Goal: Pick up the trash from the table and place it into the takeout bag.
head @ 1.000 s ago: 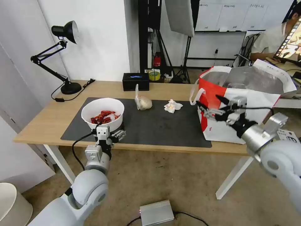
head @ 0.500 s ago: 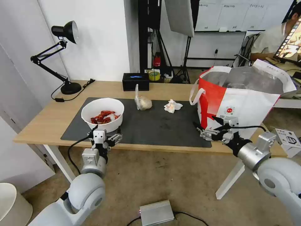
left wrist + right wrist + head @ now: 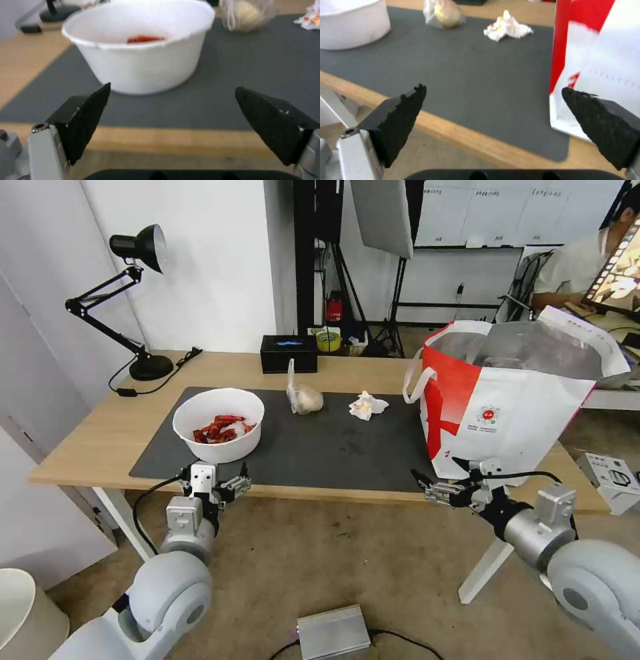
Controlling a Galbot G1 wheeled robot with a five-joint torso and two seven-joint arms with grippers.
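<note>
Now both empty grippers, left gripper (image 3: 212,471) and right gripper (image 3: 435,471), gape beside the table (image 3: 100,437).

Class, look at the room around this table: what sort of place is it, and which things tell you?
Probably a studio or lab set up for filming: a softbox on a light stand, tripod legs behind the table, and a whiteboard on the far wall.

One bowl (image 3: 219,432); one knotted bag (image 3: 303,397); one tissue (image 3: 367,405); one takeout bag (image 3: 513,407).
</note>
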